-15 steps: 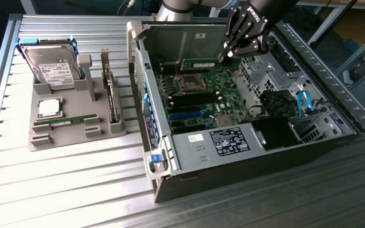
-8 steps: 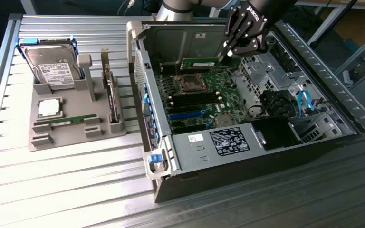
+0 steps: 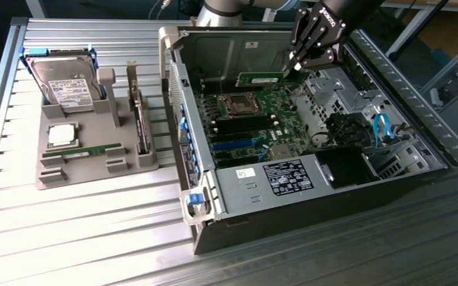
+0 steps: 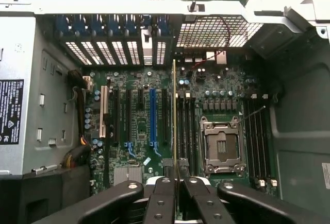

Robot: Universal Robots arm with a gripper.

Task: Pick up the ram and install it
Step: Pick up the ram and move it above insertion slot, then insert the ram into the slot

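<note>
Held ram [image 3: 261,78] over the motherboard [image 3: 249,128], slot-seating step in hand.
Exterior view: pinched the stick's end in the gripper [image 3: 293,69] jaws inside the open case [image 3: 213,50], well apart from the hard drive [image 3: 64,83] on the tray [image 3: 93,173]. Wrist view: hung edge-on above memory slots [image 4: 186,126] beside the CPU socket [image 4: 221,147]; judged to need squaring over one slot, blue expansion slot [image 4: 152,116] close alongside.

slatted metal table [image 3: 93,238], grey tray [image 3: 102,132], computer case [image 3: 293,232]

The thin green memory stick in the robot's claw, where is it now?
In the exterior view, the long thin green ram stick is clamped in the black gripper, inside the open computer case, over the motherboard near the square processor socket.
</note>
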